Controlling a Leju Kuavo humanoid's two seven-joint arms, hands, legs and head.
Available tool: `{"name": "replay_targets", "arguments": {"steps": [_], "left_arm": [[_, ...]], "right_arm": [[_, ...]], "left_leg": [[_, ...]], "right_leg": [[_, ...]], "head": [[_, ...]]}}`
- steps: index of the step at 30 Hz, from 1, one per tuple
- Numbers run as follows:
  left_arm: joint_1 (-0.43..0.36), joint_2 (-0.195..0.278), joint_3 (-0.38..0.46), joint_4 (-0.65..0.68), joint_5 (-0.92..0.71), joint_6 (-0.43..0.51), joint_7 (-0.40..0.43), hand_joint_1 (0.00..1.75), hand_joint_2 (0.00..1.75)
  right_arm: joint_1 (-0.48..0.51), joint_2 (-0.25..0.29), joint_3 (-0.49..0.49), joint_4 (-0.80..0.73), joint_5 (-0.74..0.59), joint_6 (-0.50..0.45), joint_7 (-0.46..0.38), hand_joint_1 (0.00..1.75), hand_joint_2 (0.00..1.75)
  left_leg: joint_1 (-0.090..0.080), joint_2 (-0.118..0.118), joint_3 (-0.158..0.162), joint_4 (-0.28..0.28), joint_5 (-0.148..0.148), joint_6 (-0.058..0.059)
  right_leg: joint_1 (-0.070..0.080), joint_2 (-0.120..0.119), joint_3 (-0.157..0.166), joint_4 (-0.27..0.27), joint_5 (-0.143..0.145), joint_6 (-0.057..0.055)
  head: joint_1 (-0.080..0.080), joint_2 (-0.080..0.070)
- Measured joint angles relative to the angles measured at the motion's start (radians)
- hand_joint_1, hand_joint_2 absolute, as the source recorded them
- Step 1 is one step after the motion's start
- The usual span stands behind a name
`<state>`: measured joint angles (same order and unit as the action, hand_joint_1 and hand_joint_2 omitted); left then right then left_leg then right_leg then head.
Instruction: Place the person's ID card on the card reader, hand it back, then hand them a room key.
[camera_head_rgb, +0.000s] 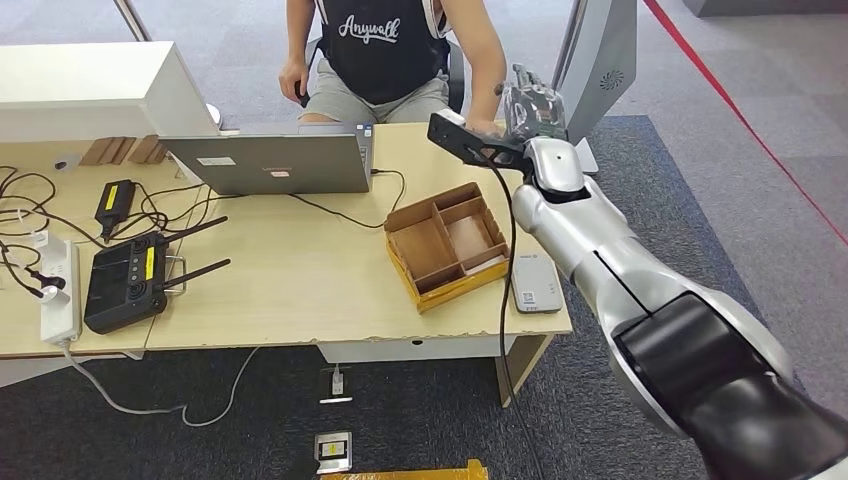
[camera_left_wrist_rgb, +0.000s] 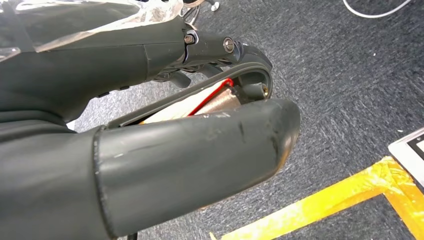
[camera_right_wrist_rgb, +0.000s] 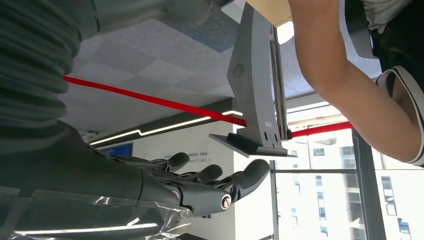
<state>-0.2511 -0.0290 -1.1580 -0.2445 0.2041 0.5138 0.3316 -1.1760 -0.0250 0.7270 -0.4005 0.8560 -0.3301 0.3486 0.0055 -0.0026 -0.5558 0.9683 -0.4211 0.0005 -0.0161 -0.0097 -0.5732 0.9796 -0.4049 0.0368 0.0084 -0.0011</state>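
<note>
One worktop (camera_head_rgb: 300, 300) carries one laptop (camera_head_rgb: 275, 160), one black remote controller, one white power strip (camera_head_rgb: 60, 290), one black adapter (camera_head_rgb: 115, 205), one brown divided box (camera_head_rgb: 445, 245) and one card reader (camera_head_rgb: 535, 283). One person (camera_head_rgb: 385, 50) sits at the far side. One grey stand (camera_head_rgb: 600, 60) is at far right.

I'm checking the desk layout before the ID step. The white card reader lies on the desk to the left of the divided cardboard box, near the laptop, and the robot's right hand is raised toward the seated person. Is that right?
Not quite. The head view shows the card reader lying to the right of the cardboard box, by the desk's front right corner, well away from the laptop. The rest holds: the right robot hand is raised toward the seated person.
</note>
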Motion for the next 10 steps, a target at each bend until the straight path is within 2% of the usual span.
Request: {"name": "replay_targets", "arguments": {"steps": [10], "left_arm": [[0.006, 0.001, 0.015, 0.000, 0.012, 0.008, -0.003, 0.00, 0.00]], "right_arm": [[-0.003, -0.006, 0.002, -0.009, -0.010, -0.105, -0.099, 0.00, 1.75]], "left_leg": [[0.000, 0.000, 0.000, 0.000, 0.000, 0.000]], "right_leg": [[0.000, 0.000, 0.000, 0.000, 0.000, 0.000]], "head": [[0.000, 0.000]]}}
